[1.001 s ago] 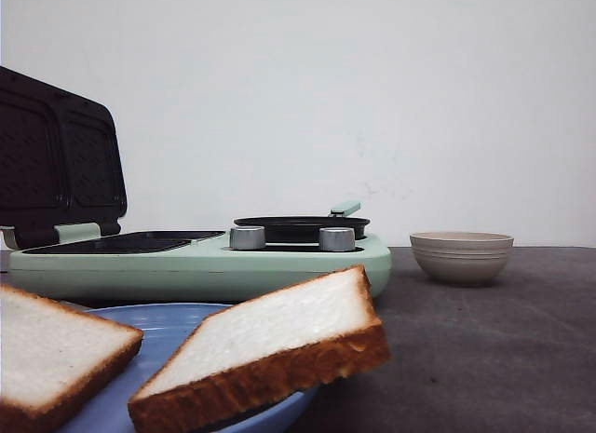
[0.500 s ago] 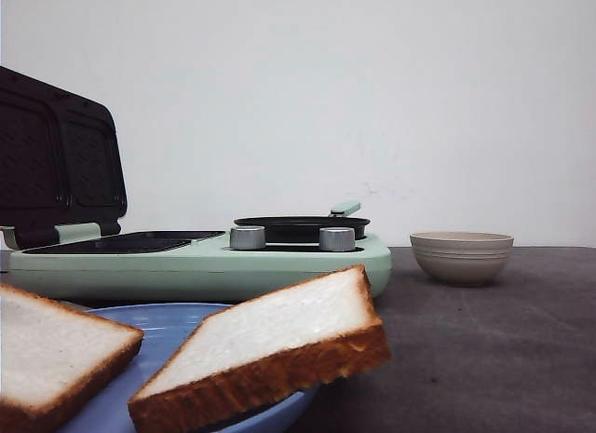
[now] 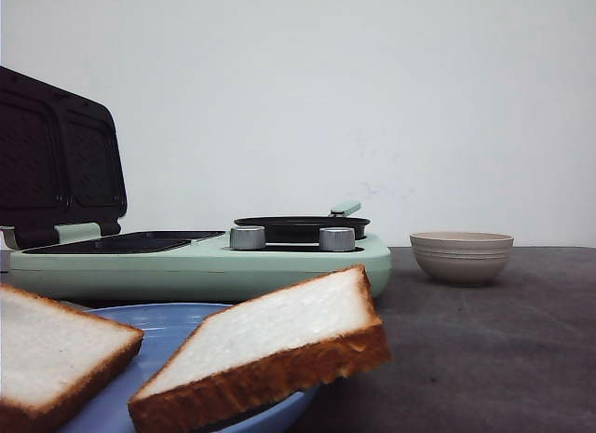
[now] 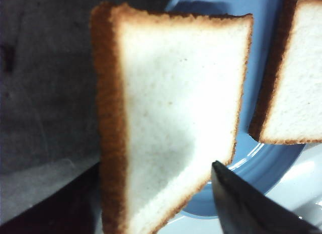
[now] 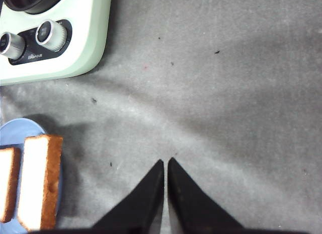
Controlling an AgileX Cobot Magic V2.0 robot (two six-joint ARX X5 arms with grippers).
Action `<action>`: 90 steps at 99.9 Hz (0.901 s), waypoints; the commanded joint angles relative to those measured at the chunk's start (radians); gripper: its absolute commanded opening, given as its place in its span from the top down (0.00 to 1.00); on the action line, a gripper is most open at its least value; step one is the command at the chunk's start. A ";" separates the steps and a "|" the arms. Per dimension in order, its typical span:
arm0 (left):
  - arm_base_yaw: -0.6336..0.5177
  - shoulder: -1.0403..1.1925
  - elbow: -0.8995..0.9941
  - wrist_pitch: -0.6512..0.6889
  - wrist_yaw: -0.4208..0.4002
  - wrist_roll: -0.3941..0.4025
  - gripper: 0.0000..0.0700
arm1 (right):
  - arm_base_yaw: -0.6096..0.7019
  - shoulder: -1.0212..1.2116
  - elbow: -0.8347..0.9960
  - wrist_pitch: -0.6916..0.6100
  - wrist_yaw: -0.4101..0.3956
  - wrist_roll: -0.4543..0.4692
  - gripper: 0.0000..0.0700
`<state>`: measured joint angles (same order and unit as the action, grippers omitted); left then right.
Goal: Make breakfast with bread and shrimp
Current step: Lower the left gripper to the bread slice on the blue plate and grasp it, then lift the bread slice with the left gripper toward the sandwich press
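Two bread slices lie on a blue plate (image 3: 177,323) at the front left. One slice (image 3: 279,335) leans tilted over the plate's rim; the other (image 3: 47,349) is cut off by the frame's edge. In the left wrist view the tilted slice (image 4: 176,108) fills the space between the fingers of my open left gripper (image 4: 155,166), and the second slice (image 4: 297,78) lies beside it. My right gripper (image 5: 165,161) is shut and empty over bare grey cloth, to the right of the plate and bread (image 5: 37,178). No shrimp is in view.
A mint-green sandwich maker (image 3: 205,261) stands behind the plate, its dark lid (image 3: 56,158) raised and a small black pan (image 3: 300,226) on its right half. A beige bowl (image 3: 461,256) sits at the back right; its inside is hidden.
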<state>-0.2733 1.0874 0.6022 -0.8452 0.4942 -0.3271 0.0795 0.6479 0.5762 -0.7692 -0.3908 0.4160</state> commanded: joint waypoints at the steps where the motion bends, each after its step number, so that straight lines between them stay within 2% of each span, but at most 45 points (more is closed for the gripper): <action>1: -0.004 0.012 0.014 0.000 0.005 0.013 0.77 | 0.003 0.003 0.014 0.005 -0.003 -0.010 0.99; 16: -0.004 0.012 0.014 0.002 0.003 0.013 1.00 | 0.003 0.003 0.015 0.005 -0.003 -0.010 0.99; 56: -0.004 -0.003 0.014 0.032 -0.031 0.021 1.00 | 0.003 0.003 0.014 0.005 -0.002 -0.010 0.99; 90: -0.004 -0.079 0.014 0.123 -0.030 0.019 1.00 | 0.003 0.003 0.014 0.006 -0.002 -0.012 0.99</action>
<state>-0.2733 1.0134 0.6022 -0.7403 0.4736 -0.3202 0.0795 0.6479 0.5762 -0.7692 -0.3908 0.4160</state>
